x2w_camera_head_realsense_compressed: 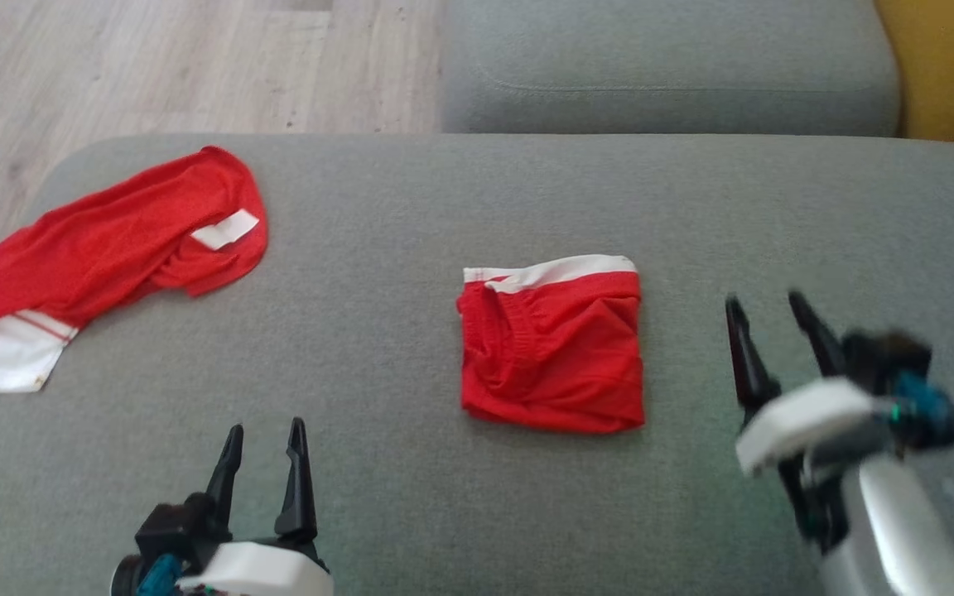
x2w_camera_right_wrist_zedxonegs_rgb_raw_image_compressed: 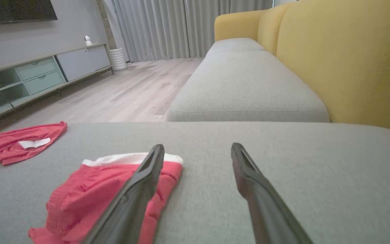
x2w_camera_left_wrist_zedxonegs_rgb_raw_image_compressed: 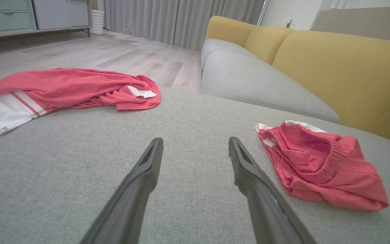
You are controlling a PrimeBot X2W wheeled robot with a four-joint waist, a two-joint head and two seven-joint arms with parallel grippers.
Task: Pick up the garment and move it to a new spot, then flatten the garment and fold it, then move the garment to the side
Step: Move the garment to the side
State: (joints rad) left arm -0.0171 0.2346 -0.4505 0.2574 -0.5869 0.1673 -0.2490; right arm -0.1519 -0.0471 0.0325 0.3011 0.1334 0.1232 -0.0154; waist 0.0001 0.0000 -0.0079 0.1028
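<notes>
- Grey upholstery takes up most of the scene: a broad grey seat cushion (x2w_camera_head_realsense_compressed: 411, 215), with wood floor (x2w_camera_head_realsense_compressed: 154, 58) past its far left corner and a yellow sofa back (x2w_camera_left_wrist_zedxonegs_rgb_raw_image_compressed: 333, 67) past its far right. What lies on it?
- The biggest thing is a crumpled red jersey (x2w_camera_head_realsense_compressed: 113, 240) with white trim, spilling over the cushion's left edge. Smaller, around the cushion's middle, are the red shorts (x2w_camera_head_realsense_compressed: 556, 356), folded into a rough square with the white waistband (x2w_camera_head_realsense_compressed: 560, 271) on the far side.
- So the shorts are the garment, with only the move aside left?
- That's my reading.
- And the grippers?
- The left gripper (x2w_camera_head_realsense_compressed: 265, 428) is at the cushion's near edge, left of middle. The right gripper (x2w_camera_head_realsense_compressed: 764, 302), which is blurred, is over the cushion's right part. On both, the jaws are spread and hold nothing, and neither touches cloth.
- How will the shorts handle?
- They look light, thin and limp. Lifted by one layer, the fold would likely spill open. I'd pinch through every layer at the two side edges, or at the gathered elastic, which looks thicker. Then I'd carry them low. Smooth fingers may slip on that fabric.
</notes>
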